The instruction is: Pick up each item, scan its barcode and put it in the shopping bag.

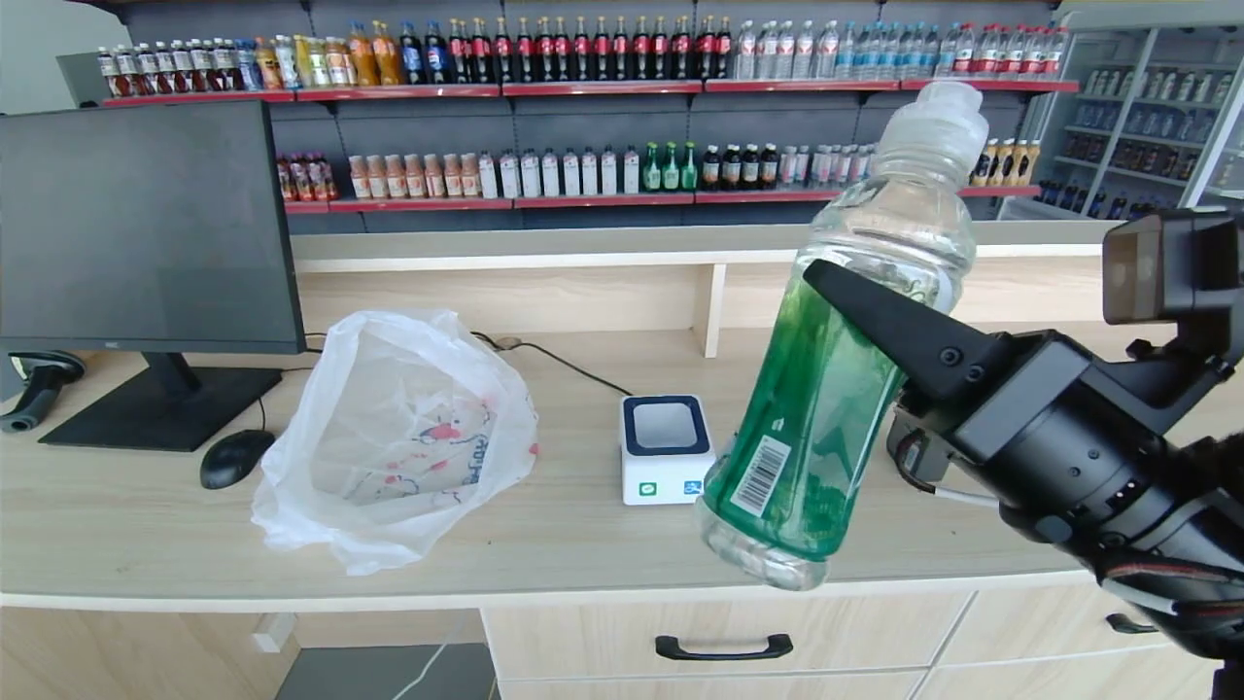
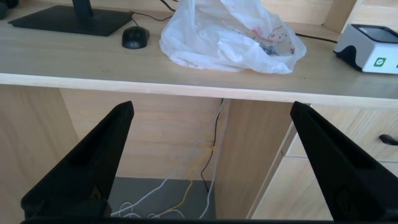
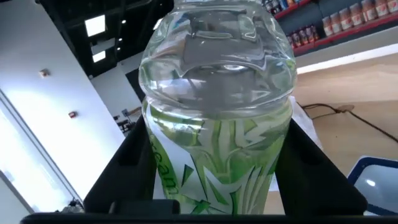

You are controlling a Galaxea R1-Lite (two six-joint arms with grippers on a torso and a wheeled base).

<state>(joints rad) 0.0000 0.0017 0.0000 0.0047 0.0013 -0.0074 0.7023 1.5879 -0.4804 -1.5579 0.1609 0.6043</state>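
Head view: the right gripper [image 1: 860, 326] comes in from the right edge of the frame and pinches a green-labelled clear plastic bottle [image 1: 826, 389] at centre right. One black finger [image 1: 875, 321] lies across the front of the bottle. The bottle is tilted, with its clear cap toward the upper right and its base toward the lower centre, off the light wooden counter [image 1: 583, 530]. A white barcode patch [image 1: 760, 474] near the base faces the camera. Just left of the base, a small white box scanner with a dark window [image 1: 665, 447] sits on the counter. At centre left lies a translucent white plastic shopping bag [image 1: 398, 437], crumpled, with its mouth open. A black flat monitor [image 1: 146, 224] fills the upper left, with a black computer mouse [image 1: 235, 457] beside the bag and a dark handheld scanner [image 1: 34, 384] at the far left edge.

Left wrist view: the left gripper [image 2: 211, 162] has its two black fingers [image 2: 93, 162] spread wide and holds nothing. It sits lower than the counter's front edge [image 2: 186, 78], facing the cabinet and some loose cables. The shopping bag [image 2: 230, 34], mouse [image 2: 135, 37] and box scanner [image 2: 367, 53] lie on the counter beyond.

Right wrist view: the bottle [image 3: 217, 93] stands close to the lens, clamped between the right gripper's [image 3: 217, 186] dark fingers [image 3: 134, 162] on either side of its label.
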